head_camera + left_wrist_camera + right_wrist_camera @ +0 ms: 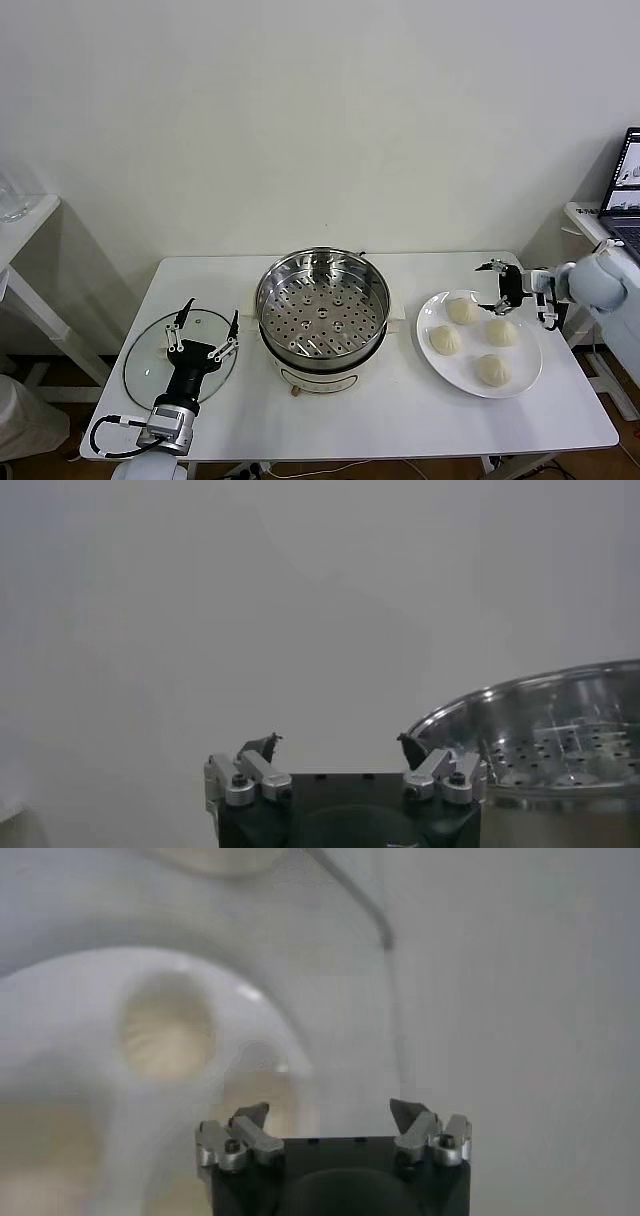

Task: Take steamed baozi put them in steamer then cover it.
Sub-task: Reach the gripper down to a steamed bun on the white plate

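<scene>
1. white, smooth, rectangular surface (400, 420) with rounded corners, set against a plain pale wall.
2. steamer (322, 305) at mid-surface: wide, round, shiny steel pot, floor a perforated tray dotted with holes, sitting on a white base; uncovered, nothing on the tray.
3. in the left wrist view, steamer (560, 735) seen as a curved bright steel wall with the holed tray inside.
4. lid (150, 350) flat on the surface left of the steamer: round, clear glass with a thin metal rim.
5. left hand (205, 325) over the lid's right part, black body with silver knuckles and dark pointed tips, fingers spread wide apart, gripping nothing; same in its wrist view (338, 745).
6. plate (525, 385) right of the steamer: flat, round, glossy white.
7. four baozi on the plate, cream-white, pleated, domed: rear (462, 311), left (445, 339), right (501, 332), front (494, 370); close together, not touching as far as can be told.
8. right hand (496, 287) above the plate's far edge, just beside the rear baozi, fingers wide apart, empty; contact with the bun cannot be told.
9. right wrist view: hand (330, 1113) open over the blurred plate (60, 998), with one pleated baozi (165, 1033) ahead of the fingertips.
</scene>
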Motion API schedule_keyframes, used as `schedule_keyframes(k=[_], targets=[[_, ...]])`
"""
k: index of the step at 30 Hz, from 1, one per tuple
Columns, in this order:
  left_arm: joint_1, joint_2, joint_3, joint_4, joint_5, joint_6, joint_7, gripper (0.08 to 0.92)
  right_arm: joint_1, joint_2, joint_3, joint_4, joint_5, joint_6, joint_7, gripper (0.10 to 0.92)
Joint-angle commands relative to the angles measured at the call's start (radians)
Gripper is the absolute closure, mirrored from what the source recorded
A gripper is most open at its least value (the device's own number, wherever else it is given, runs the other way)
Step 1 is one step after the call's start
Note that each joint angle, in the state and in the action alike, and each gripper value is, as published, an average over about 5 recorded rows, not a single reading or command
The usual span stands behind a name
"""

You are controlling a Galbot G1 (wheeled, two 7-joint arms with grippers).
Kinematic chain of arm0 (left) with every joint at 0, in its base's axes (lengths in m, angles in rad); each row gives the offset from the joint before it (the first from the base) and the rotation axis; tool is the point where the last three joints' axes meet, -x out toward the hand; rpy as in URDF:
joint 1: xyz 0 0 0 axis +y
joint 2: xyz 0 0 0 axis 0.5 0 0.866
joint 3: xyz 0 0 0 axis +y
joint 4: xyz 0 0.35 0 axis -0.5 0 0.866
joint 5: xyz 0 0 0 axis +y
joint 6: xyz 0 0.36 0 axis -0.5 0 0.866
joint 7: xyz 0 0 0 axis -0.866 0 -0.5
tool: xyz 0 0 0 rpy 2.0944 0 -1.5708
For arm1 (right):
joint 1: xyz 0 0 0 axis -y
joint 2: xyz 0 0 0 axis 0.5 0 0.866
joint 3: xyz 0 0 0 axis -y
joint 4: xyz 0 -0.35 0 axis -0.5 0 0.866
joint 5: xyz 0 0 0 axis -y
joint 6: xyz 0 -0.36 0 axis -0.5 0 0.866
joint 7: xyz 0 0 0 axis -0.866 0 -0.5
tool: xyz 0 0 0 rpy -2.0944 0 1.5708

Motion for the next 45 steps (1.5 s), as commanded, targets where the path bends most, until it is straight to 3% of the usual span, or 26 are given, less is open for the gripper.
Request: schedule_keyframes(k=[1,18,36,42,45], targets=[[-0.002,-0.005,-0.001,0.007,0.000,-0.002,-0.001,0.177,0.232,0.105,-0.260,-0.219,-0.064,0.015,-0.182,0.203],[0.004,-0.011,0.003,0.017,0.008,-0.008,-0.001,0.177,0.204,0.290,-0.185,-0.433,-0.159,0.028,-0.081,0.203],[0.011,-0.011,0.002,0.019,0.018,-0.016,-0.001,0.177,0.186,0.311,-0.170,-0.439,-0.178,0.032,-0.054,0.208],[0.009,-0.012,0.002,0.021,0.018,-0.015,-0.001,0.177,0.184,0.309,-0.176,-0.429,-0.177,0.034,-0.054,0.320],[0.007,-0.012,0.002,0.022,0.018,-0.016,-0.001,0.177,0.182,0.306,-0.181,-0.423,-0.176,0.034,-0.054,0.336]])
